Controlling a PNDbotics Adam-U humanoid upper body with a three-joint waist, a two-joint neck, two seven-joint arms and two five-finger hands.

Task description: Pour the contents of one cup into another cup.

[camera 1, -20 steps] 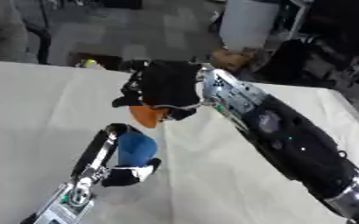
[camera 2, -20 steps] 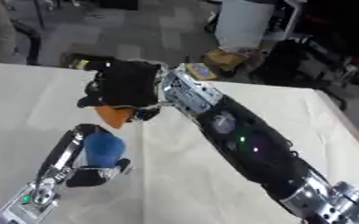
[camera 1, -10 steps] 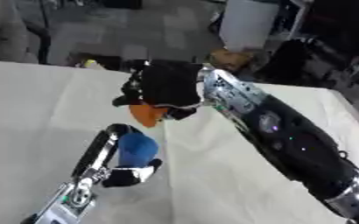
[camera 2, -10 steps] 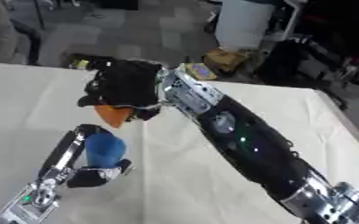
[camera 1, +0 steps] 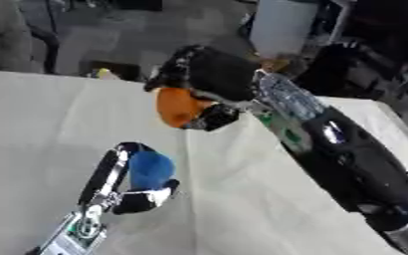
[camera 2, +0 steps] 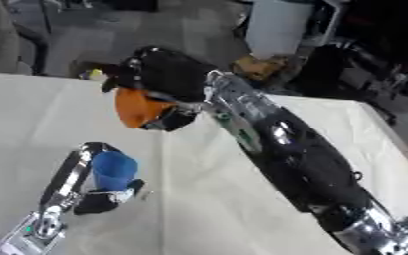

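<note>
Orange cup [camera 1: 178, 106] tilted above blue cup [camera 1: 150, 170].

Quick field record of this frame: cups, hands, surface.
orange cup: tilted, held above the table, up and right of the blue cup
blue cup: held above the table
right hand: curled round the orange cup
left hand: wrapped round the blue cup
contents: cannot tell
surface: table under a pale cloth
</note>
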